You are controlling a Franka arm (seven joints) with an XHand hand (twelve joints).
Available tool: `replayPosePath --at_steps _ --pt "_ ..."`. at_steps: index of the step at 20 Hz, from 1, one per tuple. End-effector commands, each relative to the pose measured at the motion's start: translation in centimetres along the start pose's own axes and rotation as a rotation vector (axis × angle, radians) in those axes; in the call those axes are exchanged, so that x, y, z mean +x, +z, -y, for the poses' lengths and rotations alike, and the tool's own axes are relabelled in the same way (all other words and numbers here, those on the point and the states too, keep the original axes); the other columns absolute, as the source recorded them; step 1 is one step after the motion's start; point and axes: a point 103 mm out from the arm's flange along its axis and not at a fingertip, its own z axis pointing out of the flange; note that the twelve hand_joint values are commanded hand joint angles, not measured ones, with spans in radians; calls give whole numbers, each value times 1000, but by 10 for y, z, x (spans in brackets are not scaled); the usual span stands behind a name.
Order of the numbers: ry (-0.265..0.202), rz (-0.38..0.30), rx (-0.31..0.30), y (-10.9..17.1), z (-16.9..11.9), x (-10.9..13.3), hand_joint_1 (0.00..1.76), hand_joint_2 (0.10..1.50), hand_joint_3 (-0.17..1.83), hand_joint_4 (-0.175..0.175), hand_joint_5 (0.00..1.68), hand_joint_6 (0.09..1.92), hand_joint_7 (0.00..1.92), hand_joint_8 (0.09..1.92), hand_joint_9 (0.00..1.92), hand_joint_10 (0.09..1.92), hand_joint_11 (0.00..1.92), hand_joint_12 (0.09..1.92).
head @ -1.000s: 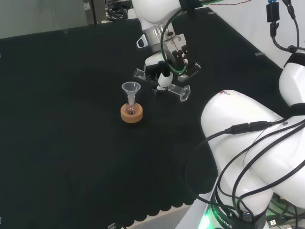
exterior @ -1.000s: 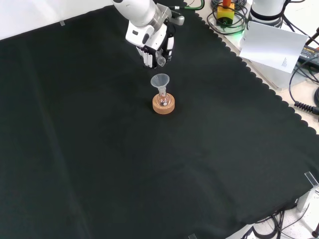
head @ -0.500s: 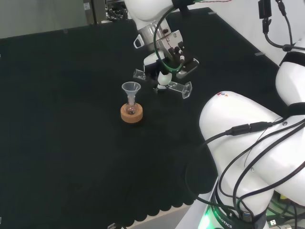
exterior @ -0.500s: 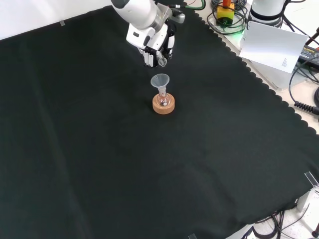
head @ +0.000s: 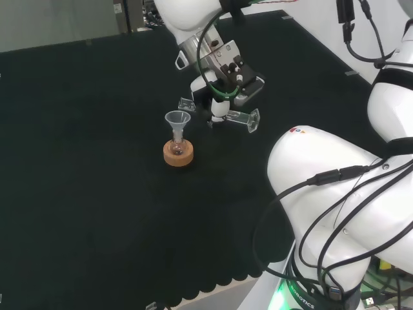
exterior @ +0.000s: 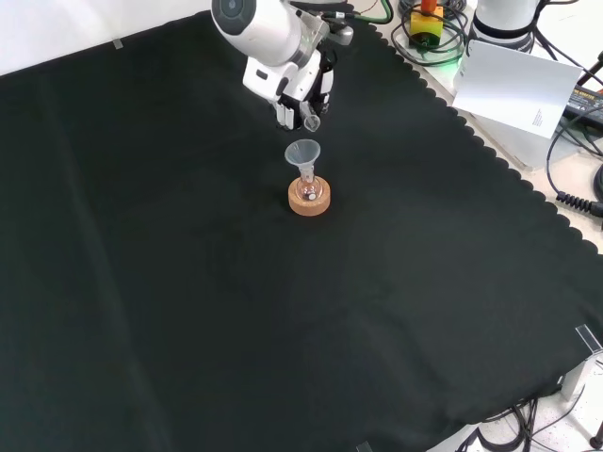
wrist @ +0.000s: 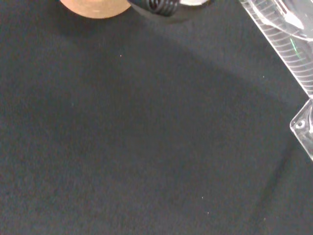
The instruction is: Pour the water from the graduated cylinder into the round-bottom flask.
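Note:
A small round-bottom flask (head: pixel 177 146) (exterior: pixel 308 191) sits in a cork ring stand (head: pixel 178 155) (exterior: pixel 309 199) with a clear funnel (head: pixel 177 119) (exterior: pixel 302 153) in its neck. The hand (head: pixel 226 90) (exterior: pixel 300 89) is shut on a clear graduated cylinder (head: pixel 240 118) (wrist: pixel 288 46), held nearly level above the cloth. In the head view its mouth (head: pixel 187 102) points left, just beyond the funnel, and its base (head: pixel 253 121) points right. In the front view the cylinder's mouth (exterior: pixel 312 121) hangs just above and behind the funnel. The cork stand's edge (wrist: pixel 95 6) appears in the wrist view.
Black cloth (exterior: pixel 188 311) covers the bench, with a scalloped edge (exterior: pixel 490 160) at the right of the front view. Beyond that edge lie cables, a white sheet (exterior: pixel 518 89) and a yellow device (exterior: pixel 426 21). The arm's white links (head: pixel 335 194) fill the right of the head view.
The hand has turned slightly, tipping the cylinder closer to level. Flask, funnel and stand have not moved.

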Motion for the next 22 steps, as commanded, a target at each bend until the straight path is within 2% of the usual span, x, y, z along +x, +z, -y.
replayPosePath --at_steps 1,14,22 --pt "25 13 34 -2 3 1 1394 1052 -1 -175 1046 873 923 1003 1286 621 1285 719" --pt "50 86 73 -8 7 9 1395 1050 -1 -175 1051 866 928 994 1291 614 1286 715" --pt "65 91 113 -8 2 10 1395 1049 -1 -175 1053 862 930 989 1293 611 1287 714"
